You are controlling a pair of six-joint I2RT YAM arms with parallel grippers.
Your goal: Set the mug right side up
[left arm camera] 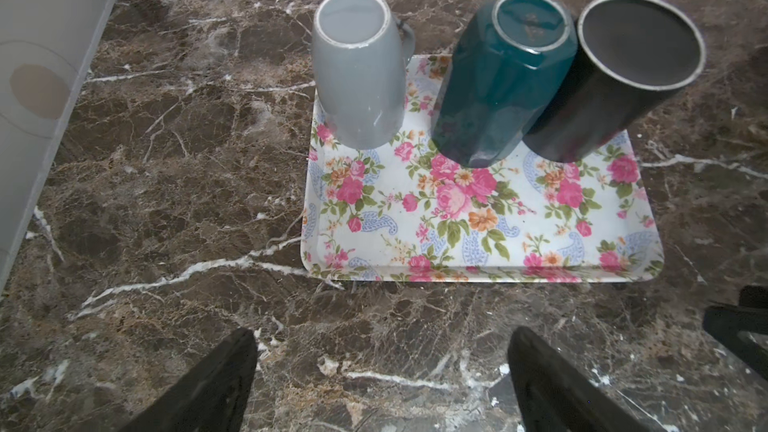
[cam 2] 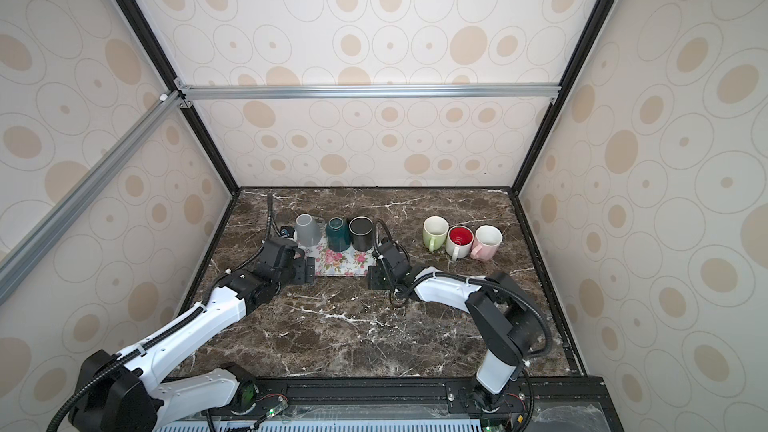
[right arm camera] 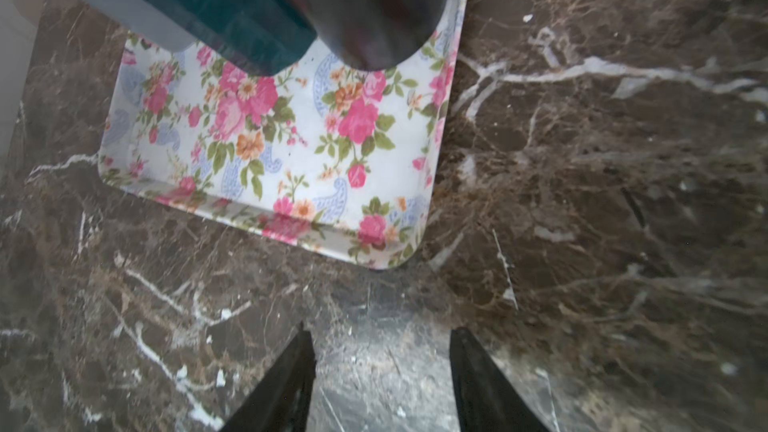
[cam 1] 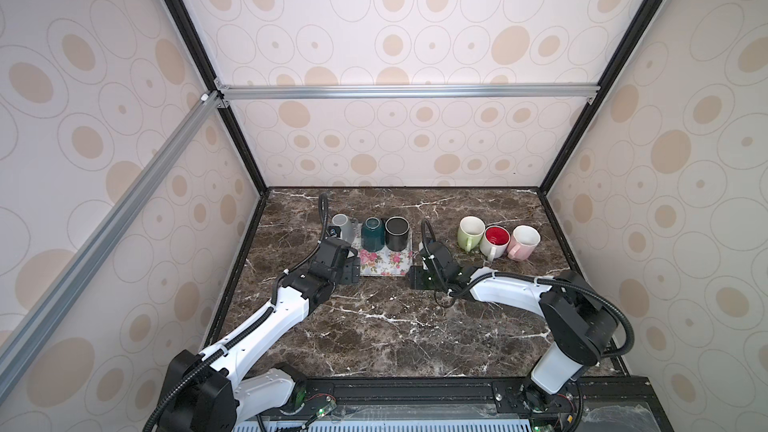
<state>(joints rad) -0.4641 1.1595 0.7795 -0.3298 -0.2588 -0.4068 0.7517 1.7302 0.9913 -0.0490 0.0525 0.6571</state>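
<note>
Three glazed mugs, grey, teal and black, stand upside down in a row along the far edge of a rectangular floral tray on the brown marble table. The left gripper, spread wide, and the right gripper, partly open, each hang empty just before the tray's near edge. Well apart to the right stand upright green, red-lined white and pink mugs.

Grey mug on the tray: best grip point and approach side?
Grip the grey mug across its body near the upturned base, coming from the tray's front edge with the left hand. It stands upside down, its handle points away, and the teal mug crowds one side.
</note>
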